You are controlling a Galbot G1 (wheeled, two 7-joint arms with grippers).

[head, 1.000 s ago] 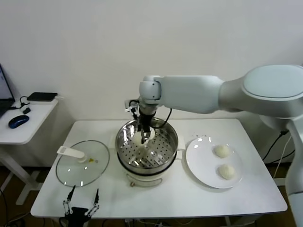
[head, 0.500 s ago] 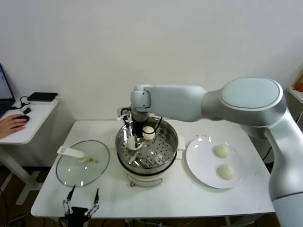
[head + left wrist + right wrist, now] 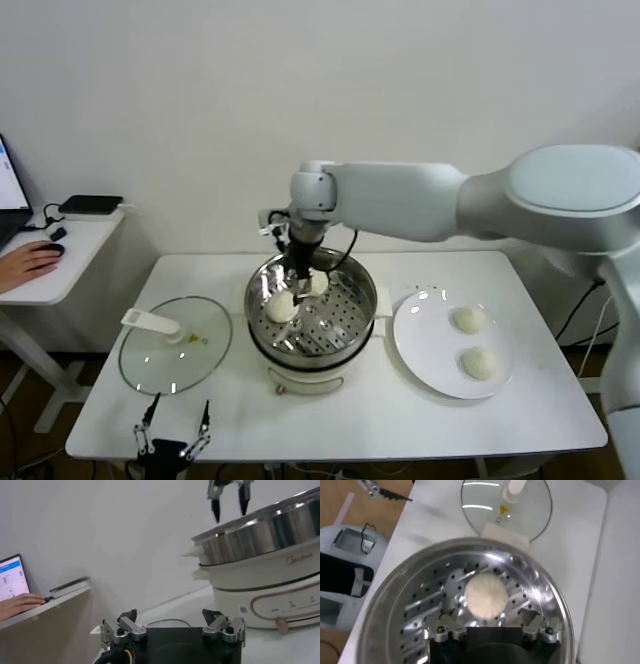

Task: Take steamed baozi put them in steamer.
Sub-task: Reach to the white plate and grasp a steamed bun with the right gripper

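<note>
The left gripper (image 3: 170, 432) waits at the worktop's (image 3: 400, 420) near edge, its fingers spread and empty, well clear of the work. Just beyond its fingertips the glass lid (image 3: 175, 345) lies flat, leaving the steamer (image 3: 312, 310) open for loading. Above the steamer hangs the right gripper (image 3: 303, 290), fingers released; two baozi (image 3: 282, 306) sit on the perforated tray just below them. Farther right, two more baozi (image 3: 468, 320) wait on the white plate (image 3: 420, 350), likely next.
</note>
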